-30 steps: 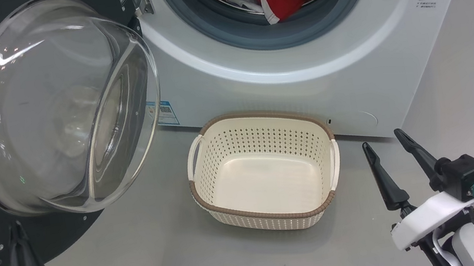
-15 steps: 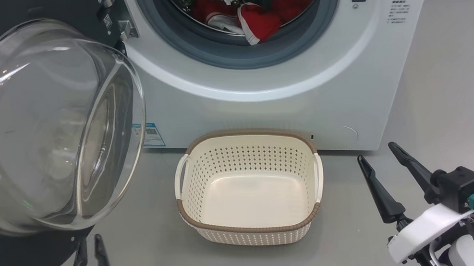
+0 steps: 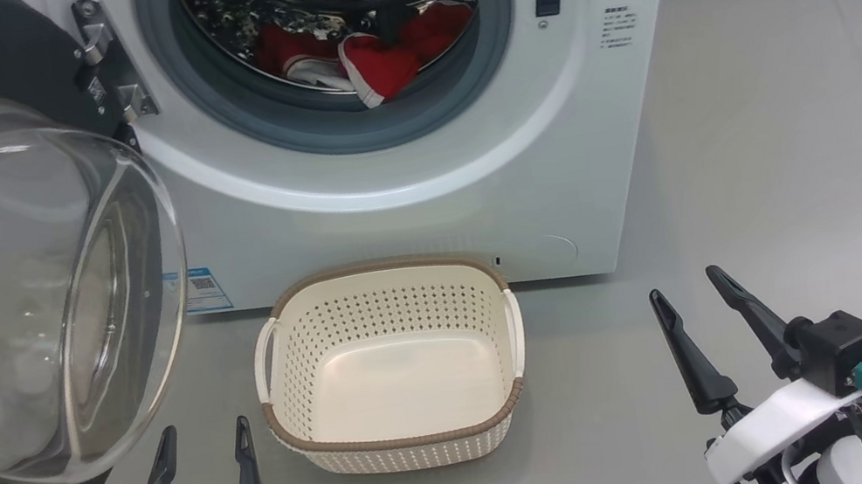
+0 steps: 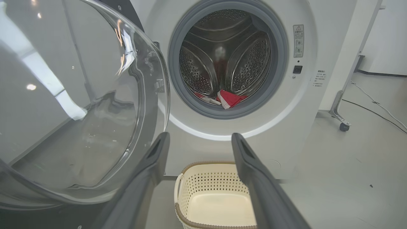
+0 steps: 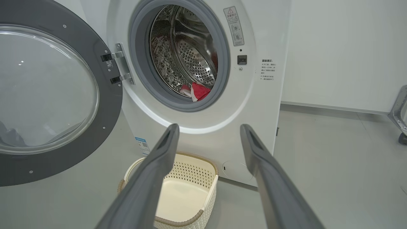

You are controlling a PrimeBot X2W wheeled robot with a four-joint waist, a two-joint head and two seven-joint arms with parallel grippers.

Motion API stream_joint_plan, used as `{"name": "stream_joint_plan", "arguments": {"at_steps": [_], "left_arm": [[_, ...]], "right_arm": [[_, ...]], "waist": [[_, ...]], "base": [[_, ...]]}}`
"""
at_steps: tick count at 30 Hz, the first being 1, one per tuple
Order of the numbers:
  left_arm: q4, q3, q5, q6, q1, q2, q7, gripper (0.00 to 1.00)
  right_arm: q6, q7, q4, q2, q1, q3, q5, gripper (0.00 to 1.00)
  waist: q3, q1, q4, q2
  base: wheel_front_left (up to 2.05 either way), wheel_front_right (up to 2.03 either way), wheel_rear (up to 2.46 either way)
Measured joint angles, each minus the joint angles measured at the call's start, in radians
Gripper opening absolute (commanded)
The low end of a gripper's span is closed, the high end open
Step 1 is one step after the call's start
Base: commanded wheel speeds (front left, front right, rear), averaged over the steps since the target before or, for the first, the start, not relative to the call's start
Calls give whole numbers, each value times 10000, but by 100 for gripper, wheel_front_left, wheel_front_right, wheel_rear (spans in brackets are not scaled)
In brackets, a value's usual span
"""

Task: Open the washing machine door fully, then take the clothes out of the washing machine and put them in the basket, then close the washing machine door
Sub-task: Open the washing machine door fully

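The washing machine door [image 3: 7, 299] stands swung wide at the left of the white washing machine [image 3: 425, 207], its clear glass bowl bulging outward. Inside the steel drum [image 4: 225, 57], the red clothes [image 3: 373, 66] with white trim lie heaped at the bottom, just behind the grey gasket [image 3: 340, 129]. The cream basket [image 3: 395, 442] sits on the grey floor [image 3: 782, 171] directly in front of the machine, below the drum opening. The robot's left pincer [image 3: 204, 426] hovers just left of the basket, under the door's glass, its two dark fingers spread and gripping nothing. The right pincer [image 3: 682, 282], well to the basket's right, is likewise spread wide and holds nothing.
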Motion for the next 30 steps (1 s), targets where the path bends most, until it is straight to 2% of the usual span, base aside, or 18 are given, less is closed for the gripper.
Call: {"name": "stream_joint_plan", "arguments": {"at_steps": [18,21,30], "left_arm": [[-282,-50,4,25,304,13,591,100],[-303,-176,27,25,302,15,690,100],[-322,-188,98,111,302,15,844,100]], "right_arm": [[-15,0,-510,4,390,33,15,100],[-107,0,-573,6,489,-79,15,100],[-107,0,-644,10,593,-75,19,100]], "waist": [[-24,0,-1793,0],[-26,0,-1941,0],[-47,0,-1994,0]], "base": [[0,0,0],[0,0,0],[0,0,0]]}}
